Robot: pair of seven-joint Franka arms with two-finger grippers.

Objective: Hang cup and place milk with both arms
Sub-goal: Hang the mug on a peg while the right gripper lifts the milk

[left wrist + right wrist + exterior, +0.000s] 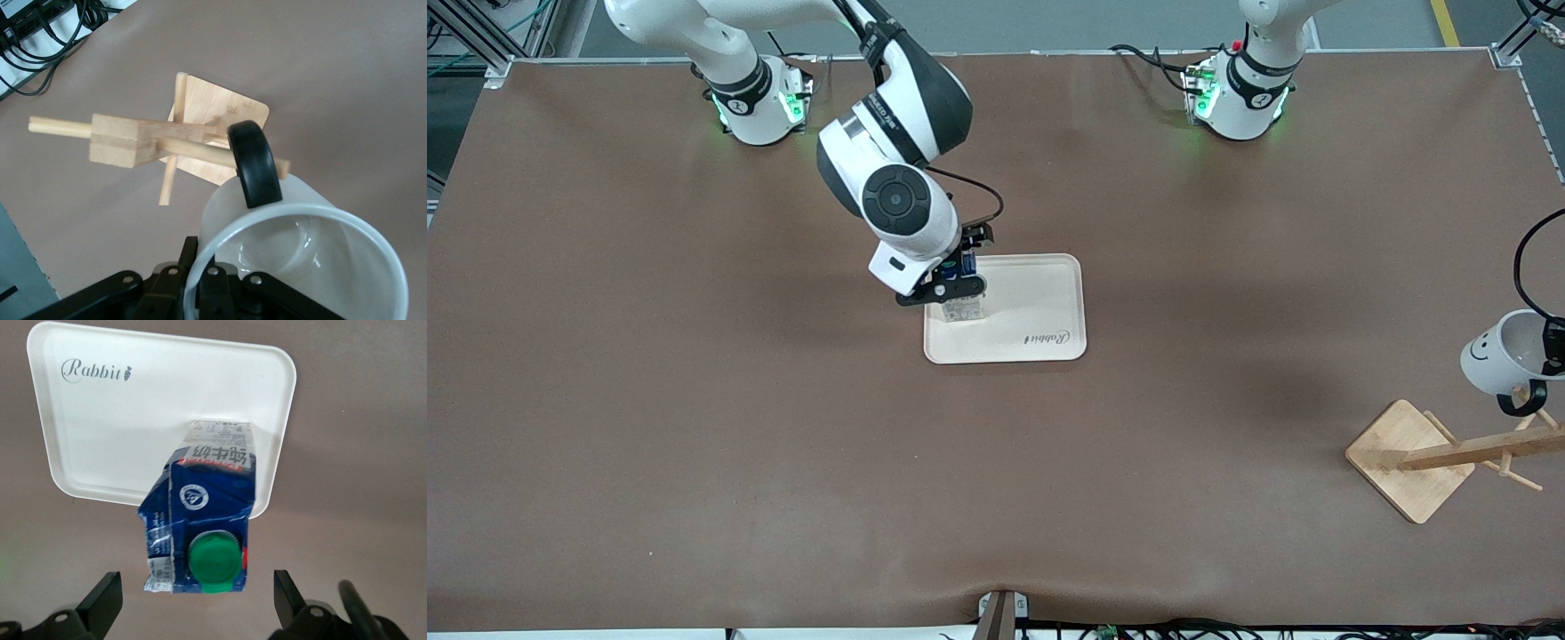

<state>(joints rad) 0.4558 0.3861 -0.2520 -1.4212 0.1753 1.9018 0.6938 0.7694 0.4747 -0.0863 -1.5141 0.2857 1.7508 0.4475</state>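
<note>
tray (pixel 1049 302): bare beside milk (pixel 961 307) | rack (pixel 1476 452) pegs crowd cup (pixel 1498 351)

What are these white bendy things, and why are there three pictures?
They are two robot arms at a brown table. The big picture looks down from high up. The other two come from little cameras on each arm's wrist. On the table are a white tray and a wooden rack. The right claw is open around the milk, which stands on the tray. The left claw grips the cup by its rim, over the rack, its black handle close to a peg.
</note>
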